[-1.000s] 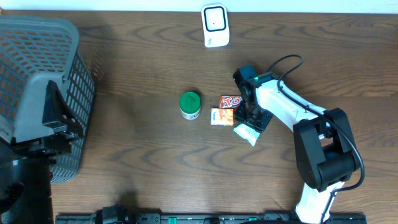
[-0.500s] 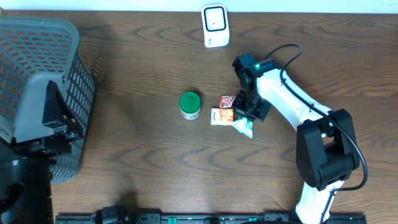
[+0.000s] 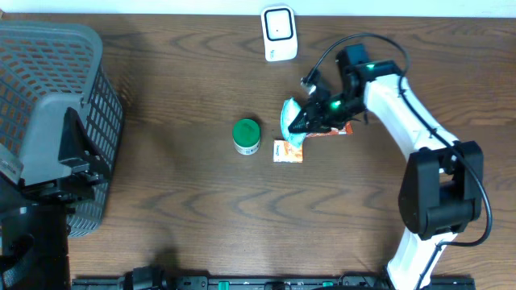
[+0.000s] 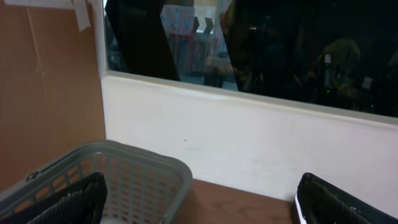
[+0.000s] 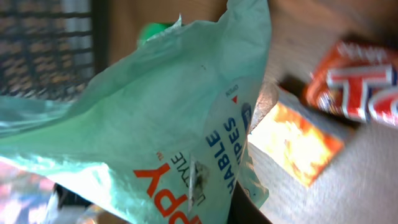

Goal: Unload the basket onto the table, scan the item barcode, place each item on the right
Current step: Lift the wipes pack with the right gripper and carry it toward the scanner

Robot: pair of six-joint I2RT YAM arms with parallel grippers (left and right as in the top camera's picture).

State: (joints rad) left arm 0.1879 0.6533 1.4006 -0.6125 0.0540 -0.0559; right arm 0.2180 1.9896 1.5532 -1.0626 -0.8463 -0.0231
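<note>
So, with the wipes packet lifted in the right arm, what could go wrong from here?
The wipes packet is soft film, pinched at one edge by the right jaws, and it hangs crumpled: it might slip, or fold over its barcode. No barcode shows in the wrist view, so the wrong face may meet the scanner. The red candy bar and orange packet lie on the table close by; a low swing could knock them.
</note>
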